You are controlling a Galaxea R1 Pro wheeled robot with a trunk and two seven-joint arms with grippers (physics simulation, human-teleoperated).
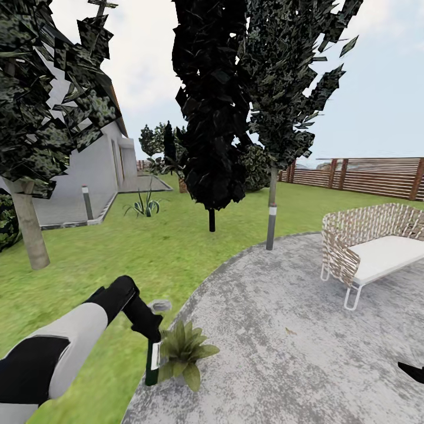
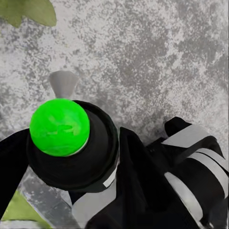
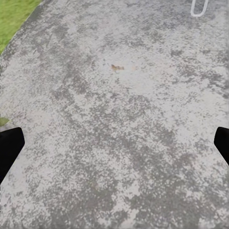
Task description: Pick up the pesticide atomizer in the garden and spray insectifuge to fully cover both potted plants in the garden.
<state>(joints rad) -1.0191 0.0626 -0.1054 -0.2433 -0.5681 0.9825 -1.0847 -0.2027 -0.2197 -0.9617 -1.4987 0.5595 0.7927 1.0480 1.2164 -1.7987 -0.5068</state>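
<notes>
Left claw point(image 1: 154, 341) grips pesticide atomizer point(image 1: 153, 364), beside potted plant point(image 1: 184, 352).

right gripper point(image 1: 412, 372) mostly cut off by the frame edge

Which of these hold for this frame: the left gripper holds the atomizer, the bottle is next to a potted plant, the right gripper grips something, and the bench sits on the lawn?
1. The left gripper holds the pesticide atomizer. True.
2. The atomizer hangs right beside a potted plant. True.
3. The right gripper is closed on an object. False: its fingers are spread, with bare paving between them.
4. The wicker bench stands on the lawn. False: it stands on the grey patio.
</notes>
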